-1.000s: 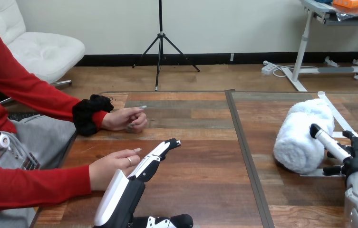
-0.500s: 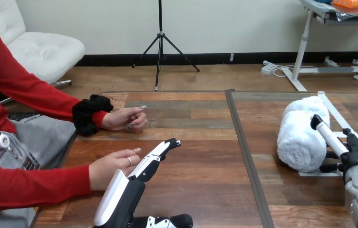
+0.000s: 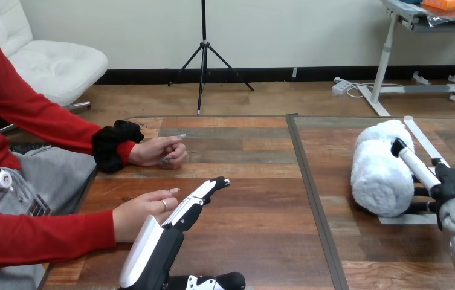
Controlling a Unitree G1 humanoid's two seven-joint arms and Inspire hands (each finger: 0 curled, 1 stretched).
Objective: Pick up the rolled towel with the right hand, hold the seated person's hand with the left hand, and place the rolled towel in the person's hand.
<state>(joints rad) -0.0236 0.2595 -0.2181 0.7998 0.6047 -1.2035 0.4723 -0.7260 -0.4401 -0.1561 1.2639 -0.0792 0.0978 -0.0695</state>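
At the counter's right side, the rolled towel lies on a white strip. The right hand is open against its right side, not yet gripping, thumb over the top and fingers low against the side. The reach looks shallow. I'd seat the palm deeper before lifting, since plush terry squashes and a fat soft cylinder can roll out of a light pinch. Squeeze across the roll, not along it, so the layers don't unwind.

The left hand has straight, relaxed fingers and lies edge-on against the person's nearer hand, touching but not wrapped round it. That hold is not yet made. The person's nearer hand faces palm down and needs turning up to take the towel. The person's farther hand rests loosely curled on the smooth wood-grain surface, well apart from the towel.
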